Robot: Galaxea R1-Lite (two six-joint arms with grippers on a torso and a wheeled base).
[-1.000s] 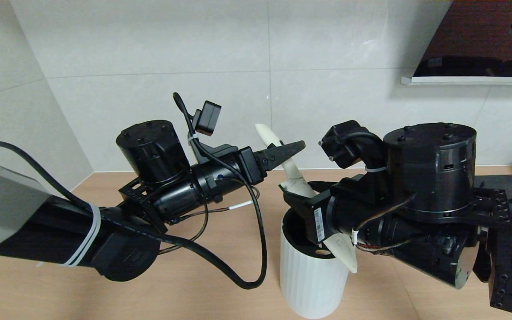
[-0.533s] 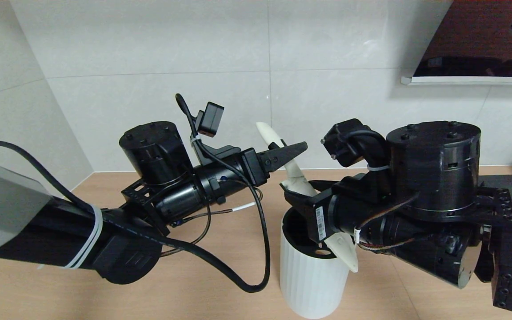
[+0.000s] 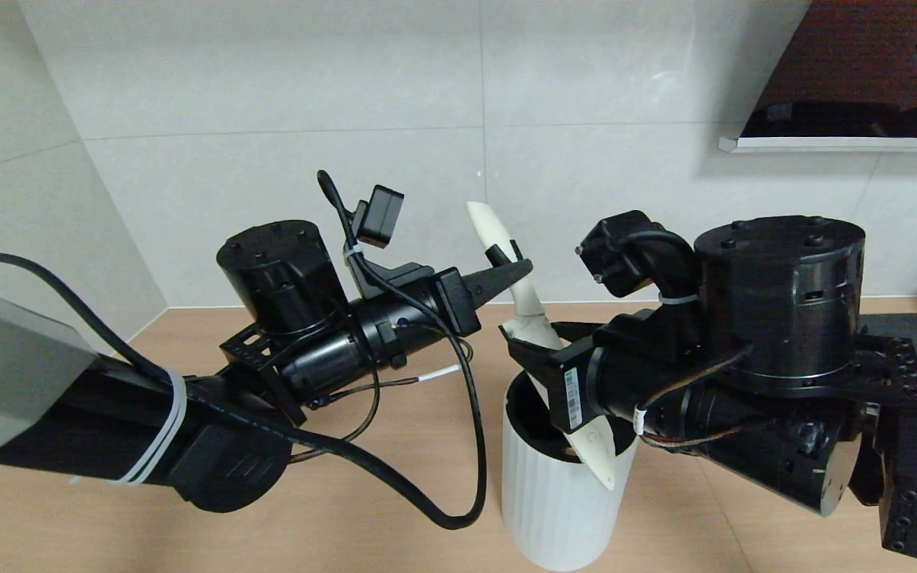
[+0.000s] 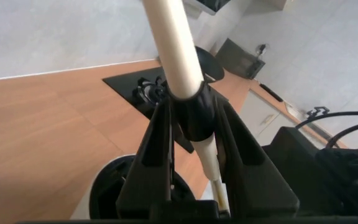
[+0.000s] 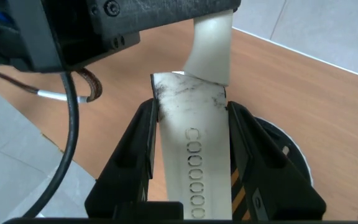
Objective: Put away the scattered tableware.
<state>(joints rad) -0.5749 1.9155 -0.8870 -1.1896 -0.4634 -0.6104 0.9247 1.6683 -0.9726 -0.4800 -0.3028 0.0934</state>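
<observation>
A cream-white knife (image 3: 493,232) hangs tilted over a white ribbed holder (image 3: 560,501) on the wooden counter. My left gripper (image 3: 509,270) is shut on the knife's handle (image 4: 174,50) near its middle. My right gripper (image 3: 536,350) is shut on the flat blade (image 5: 194,146) just below the handle. The blade tip (image 3: 598,458) points down across the holder's front rim. In the left wrist view the holder's dark mouth (image 4: 107,186) lies below my fingers. In the right wrist view the left gripper (image 5: 154,18) sits right above the blade.
A black cooktop (image 3: 908,326) lies on the counter to the right, under a dark range hood (image 3: 864,72). A tiled wall closes the back and the left side. The left arm's loose cable (image 3: 458,446) hangs close to the holder.
The knife has swung more upright, and its blade tip has come in from outside the holder's right edge to over the rim. The left gripper has closed on the handle.
</observation>
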